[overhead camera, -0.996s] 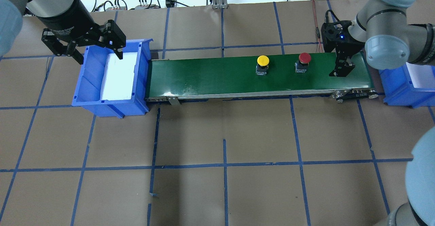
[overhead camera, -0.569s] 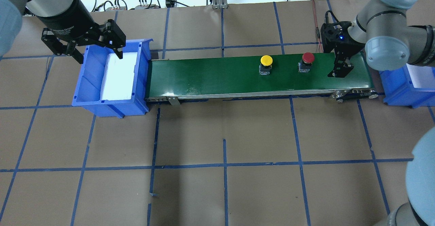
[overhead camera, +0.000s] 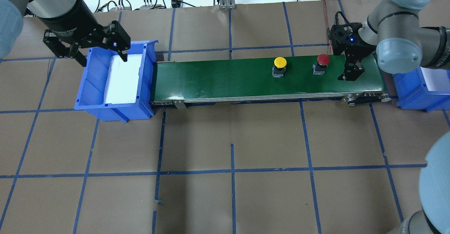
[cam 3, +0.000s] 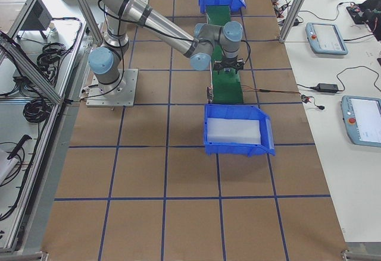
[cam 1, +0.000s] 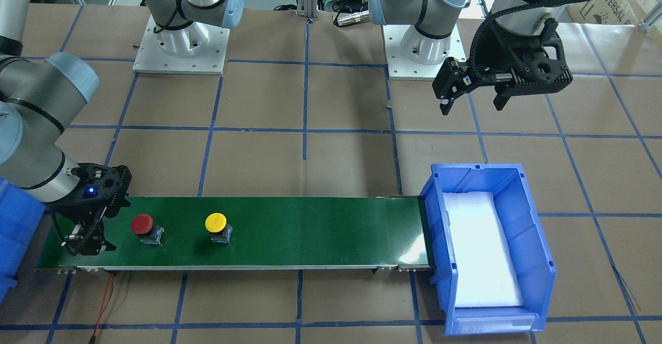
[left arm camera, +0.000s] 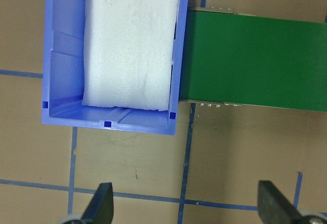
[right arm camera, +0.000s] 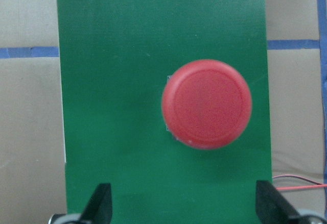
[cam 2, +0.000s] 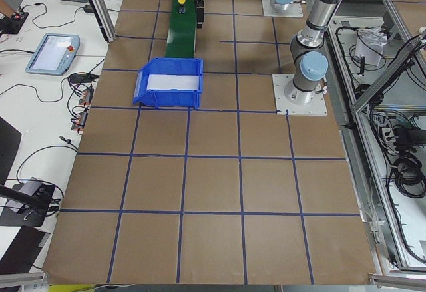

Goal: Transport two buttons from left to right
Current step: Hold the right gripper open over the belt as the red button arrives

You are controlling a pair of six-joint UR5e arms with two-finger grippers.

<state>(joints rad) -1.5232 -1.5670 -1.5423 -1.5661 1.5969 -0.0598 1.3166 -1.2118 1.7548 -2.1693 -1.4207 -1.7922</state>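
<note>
The red button (overhead camera: 323, 59) and the yellow button (overhead camera: 280, 62) stand upright on the green conveyor belt (overhead camera: 218, 79), red nearer the right end. My right gripper (overhead camera: 351, 75) is open and empty, low over the belt's right end, just right of the red button. In the right wrist view the red cap (right arm camera: 206, 103) lies ahead of the open fingers (right arm camera: 102, 203), apart from them. My left gripper (overhead camera: 103, 59) is open and empty, held high over the left blue bin (overhead camera: 93, 82). In the front view, red (cam 1: 141, 224) and yellow (cam 1: 215, 223) sit beside my right gripper (cam 1: 85, 243).
The left bin (cam 1: 527, 230) holds only a white foam pad and butts against the belt's left end. A second blue bin (overhead camera: 411, 93) stands just past the belt's right end. A red wire (overhead camera: 327, 23) runs behind the belt. Cables lie at the table's far edge.
Both buttons have moved right along the belt, closer to my right gripper. The right gripper shifted slightly. The left arm has not moved.
</note>
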